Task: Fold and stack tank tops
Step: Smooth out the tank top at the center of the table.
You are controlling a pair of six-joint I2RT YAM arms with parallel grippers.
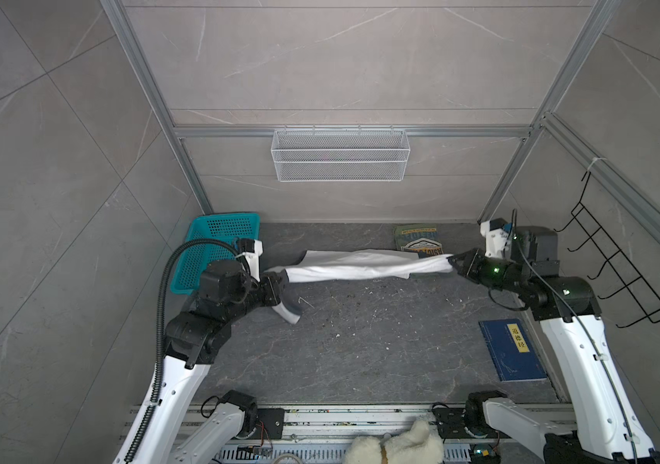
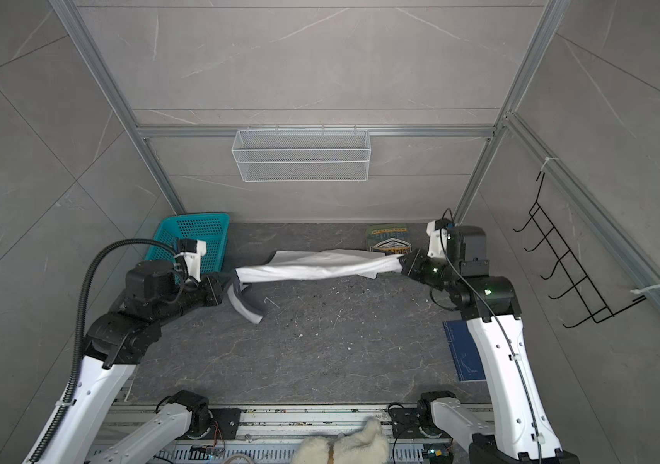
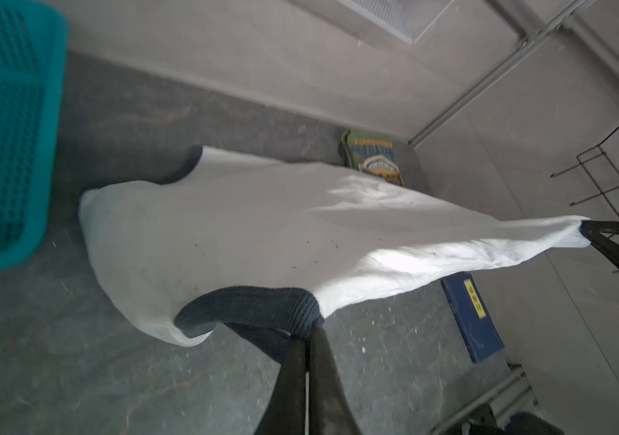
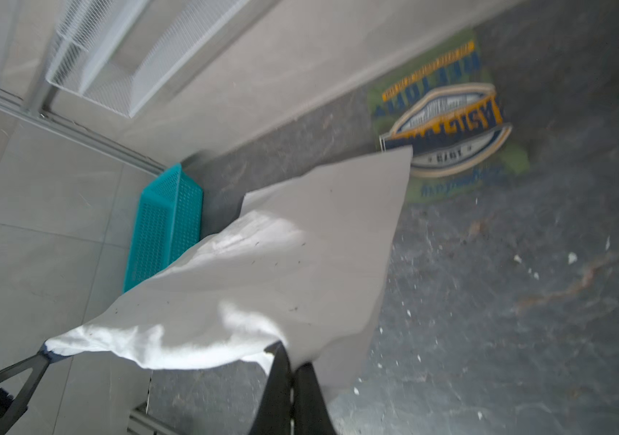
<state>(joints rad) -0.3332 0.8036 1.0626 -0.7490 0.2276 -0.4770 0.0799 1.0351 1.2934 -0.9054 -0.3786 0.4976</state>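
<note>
left end effector (image 3: pixel 306 340): pressing together on the navy trim of the white tank top (image 1: pixel 360 263).
right end effector (image 1: pixel 453 262): pinching the opposite end.
white tank top: hanging stretched between both end effectors, above the table (image 1: pixel 360 345).
olive green tank top (image 1: pixel 416 238): lying folded just beside the right end effector, toward the back wall.

Far strip of desk (image 1: pixel 360 353) barred by white tank top (image 1: pixel 360 265), stretched between left hand (image 1: pixel 283 281) and right hand (image 1: pixel 453 262), both clamped on it; trimmed strap hanging down beside left hand. Far left corner taken by teal basket (image 1: pixel 215 249). Far right corner taken by folded olive green tank top (image 1: pixel 416 237), just behind right hand. Blue book (image 1: pixel 511 349) flat along right edge, beside right arm. Middle and near desk open, scattered with small crumbs. Wire basket (image 1: pixel 340 154) and black rack (image 1: pixel 617 273) up on the walls.
</note>
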